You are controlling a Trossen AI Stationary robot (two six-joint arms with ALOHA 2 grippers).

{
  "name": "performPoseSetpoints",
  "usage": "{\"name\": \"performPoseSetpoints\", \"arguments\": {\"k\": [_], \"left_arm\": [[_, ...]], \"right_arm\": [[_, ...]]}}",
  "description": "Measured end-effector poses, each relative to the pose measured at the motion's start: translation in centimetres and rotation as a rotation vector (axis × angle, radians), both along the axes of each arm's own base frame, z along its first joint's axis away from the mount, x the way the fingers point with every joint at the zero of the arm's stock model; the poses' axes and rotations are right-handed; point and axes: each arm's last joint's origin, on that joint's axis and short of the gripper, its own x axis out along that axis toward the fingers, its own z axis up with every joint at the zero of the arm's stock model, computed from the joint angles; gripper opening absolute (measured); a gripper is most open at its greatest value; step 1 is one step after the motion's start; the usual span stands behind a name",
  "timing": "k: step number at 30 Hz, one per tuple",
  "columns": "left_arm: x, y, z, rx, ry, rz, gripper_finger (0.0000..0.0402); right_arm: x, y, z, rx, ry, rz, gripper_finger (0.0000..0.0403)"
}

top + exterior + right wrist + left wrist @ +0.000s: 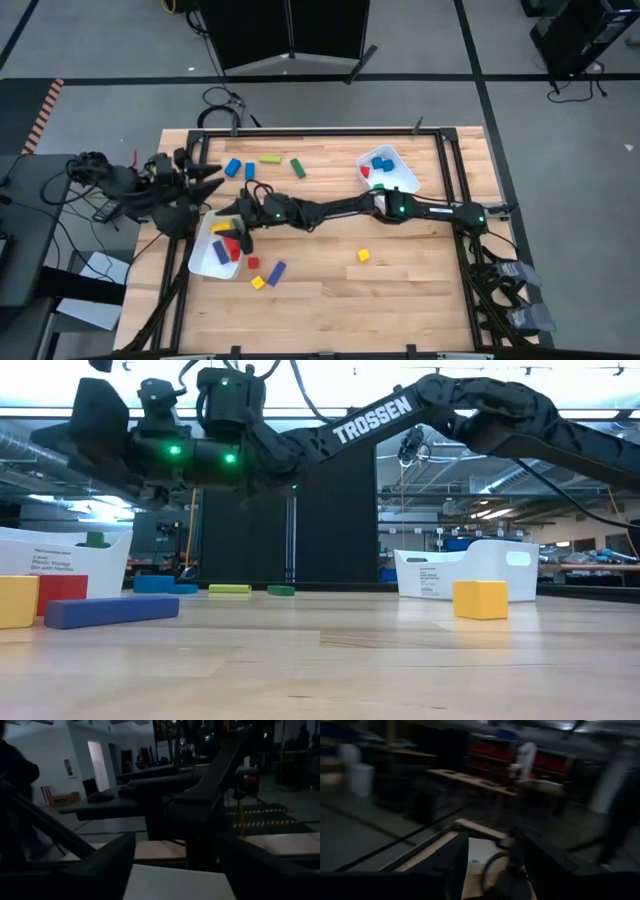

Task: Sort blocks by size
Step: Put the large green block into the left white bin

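Even overhead light falls flat on the pale wooden surface with only faint shadows, the low view is backlit by bright ceiling strips that leave the arms dark, and both wrist views are dim, the left one smeared by blur.

Readable text: one brand name, plus tray labels I could only partly make out.

From my remote station, the only word I read clearly was "TROSSEN", in white capitals along the dark arm reaching across the low view. The left white tray carried a small printed label whose lines seemed to say "Plastic Storage Bin with Handles", though I could not be sure of it. The right white tray bore a similar label, too small for me to read. I read nothing in the other views.
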Motion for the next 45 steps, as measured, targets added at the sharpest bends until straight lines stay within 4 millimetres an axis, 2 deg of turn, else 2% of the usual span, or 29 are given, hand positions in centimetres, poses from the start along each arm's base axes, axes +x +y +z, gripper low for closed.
{"name": "performPoseSetpoints", "arguments": {"k": [3,6,9,12,15,16,20,24,28,30,33,36,39,41,45], "left_arm": [[0.0,0.4,-0.4,-0.018,0.027,0.099,0.0188],[-0.1,0.7,-1.1,-0.026,0.09,0.154,0.0188],[0.2,0.9,-1.7,-0.048,0.162,0.153,0.0188],[1.1,1.0,-2.1,-0.049,0.214,0.134,0.0188],[2.3,1.3,-2.4,-0.039,0.277,0.18,0.0188],[2.9,1.6,-2.5,-0.037,0.312,0.203,0.0188],[6.4,3.7,-3.7,-0.071,0.511,0.258,0.0188],[10.0,8.5,-5.2,-0.127,0.725,0.206,0.0188],[13.2,14.5,-7.4,-0.112,1.011,0.163,0.0188],[14.9,17.3,-8.7,-0.117,1.124,0.096,0.0188],[17.8,20.0,-10.9,-0.096,1.262,-0.049,0.0188],[20.6,21.0,-12.5,0.006,1.398,-0.219,0.0189],[23.3,21.3,-12.8,0.157,1.457,-0.355,0.0189],[24.6,21.2,-13.1,0.23,1.496,-0.435,0.0191],[26.8,20.9,-14.0,0.344,1.567,-0.514,0.021]], "right_arm": [[0.0,-0.6,0.1,-0.009,-0.015,-0.008,0.0298],[-0.3,-1.1,0.2,-0.021,0.002,-0.016,0.028],[-1.7,-1.5,0.8,-0.095,0.006,-0.085,0.0254],[-4.8,-1.8,3.1,-0.199,-0.04,-0.223,0.0229],[-9.6,-2.2,5.8,-0.229,-0.098,-0.343,0.0214],[-11.4,-2.4,5.9,-0.229,-0.092,-0.372,0.0211],[-17.9,-2.6,5.8,-0.264,0.007,-0.489,0.021],[-23.4,-2.4,8.3,-0.273,-0.025,-0.574,0.0214],[-27.3,-1.6,8.5,-0.285,0.001,-0.563,0.0214],[-28.8,-1.2,9.3,-0.276,-0.033,-0.568,0.0213],[-30.6,-0.6,9.2,-0.284,-0.03,-0.565,0.0214],[-32.0,-0.1,9.1,-0.304,-0.023,-0.564,0.0215],[-33.0,0.4,9.5,-0.312,-0.051,-0.553,0.0213],[-33.5,0.5,9.2,-0.319,-0.035,-0.546,0.0211],[-34.1,0.6,10.1,-0.339,-0.073,-0.553,0.0211]]}}
